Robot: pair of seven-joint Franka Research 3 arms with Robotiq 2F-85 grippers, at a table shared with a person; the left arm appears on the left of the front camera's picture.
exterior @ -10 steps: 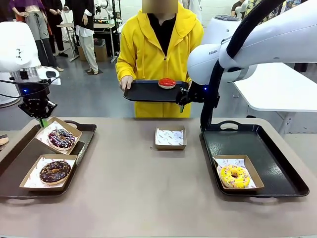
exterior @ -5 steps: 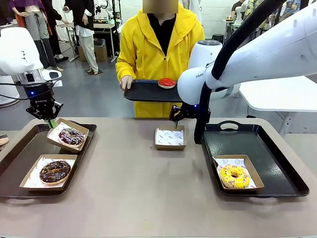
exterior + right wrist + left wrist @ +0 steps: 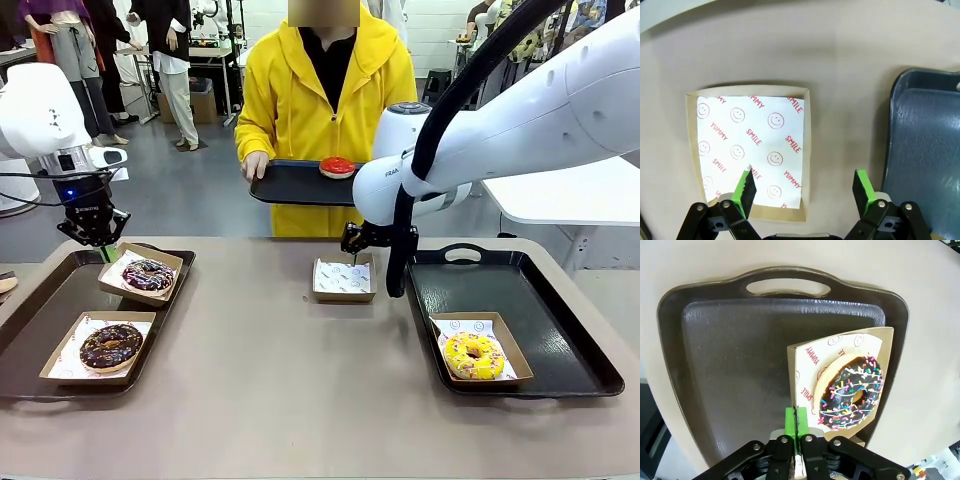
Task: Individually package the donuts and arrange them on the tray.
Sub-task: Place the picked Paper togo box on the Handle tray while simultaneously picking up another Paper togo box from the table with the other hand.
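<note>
Front view, left gripper (image 3: 103,247): fingers clenched on the left edge of the cardboard box (image 3: 142,275) that holds the purple donut (image 3: 148,275); box tilted, sitting on the far end of the left tray (image 3: 40,315).
Front view, chocolate donut (image 3: 110,345): in its own box (image 3: 98,349) on the same tray, nearer the camera than the clenched fingers, well apart from them.
Front view, right gripper (image 3: 352,243): hangs just above the far edge of the empty box (image 3: 343,278) in the middle of the counter (image 3: 280,390).
Front view, yellow donut (image 3: 474,355): boxed on the right tray (image 3: 560,340), nearer the camera and to the right of the right gripper.
Front view, red donut (image 3: 337,167): on a dark tray (image 3: 290,185) that the person (image 3: 325,90) holds up beyond the counter, behind and above the right gripper.
Left wrist view, left gripper (image 3: 797,419): green pads pressed together on the box rim (image 3: 792,385); the sprinkled donut (image 3: 852,392) lies just right of the fingers, tray floor (image 3: 735,375) to their left.
Right wrist view, right gripper (image 3: 805,192): fingers released and spread wide; the paper-lined empty box (image 3: 750,150) lies ahead, its right edge between the fingers, its left part beyond the left finger; the dark tray edge (image 3: 920,150) is to the right of the right finger.
</note>
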